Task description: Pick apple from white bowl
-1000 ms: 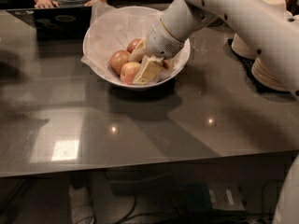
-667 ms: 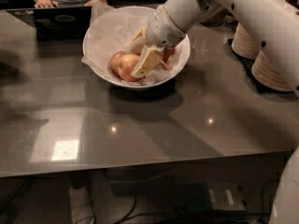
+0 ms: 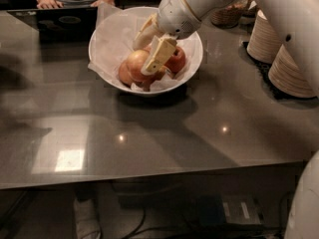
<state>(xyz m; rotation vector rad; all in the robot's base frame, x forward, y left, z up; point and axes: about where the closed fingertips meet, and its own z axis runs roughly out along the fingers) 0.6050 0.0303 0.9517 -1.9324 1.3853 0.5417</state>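
Note:
The white bowl (image 3: 107, 41), lined with crumpled white paper, stands at the back middle of the dark table. It holds four apples. My gripper (image 3: 143, 59) reaches into it from the upper right. One beige finger (image 3: 158, 54) lies across the front of a pale red apple (image 3: 134, 63), and the other finger (image 3: 142, 31) sits behind it. The fingers are closed on this apple, which sits slightly above the others. A redder apple (image 3: 177, 59) lies to its right, and a third apple (image 3: 123, 75) lies low on the left.
Stacks of beige paper plates (image 3: 291, 68) stand at the right edge. A woven basket (image 3: 229, 16) sits behind my arm. A dark laptop (image 3: 60, 21) lies at the back left, with a person's hands (image 3: 47, 3) on the table edge behind it.
My gripper has risen a little from the bottom of the bowl, and the pale red apple has come up with it.

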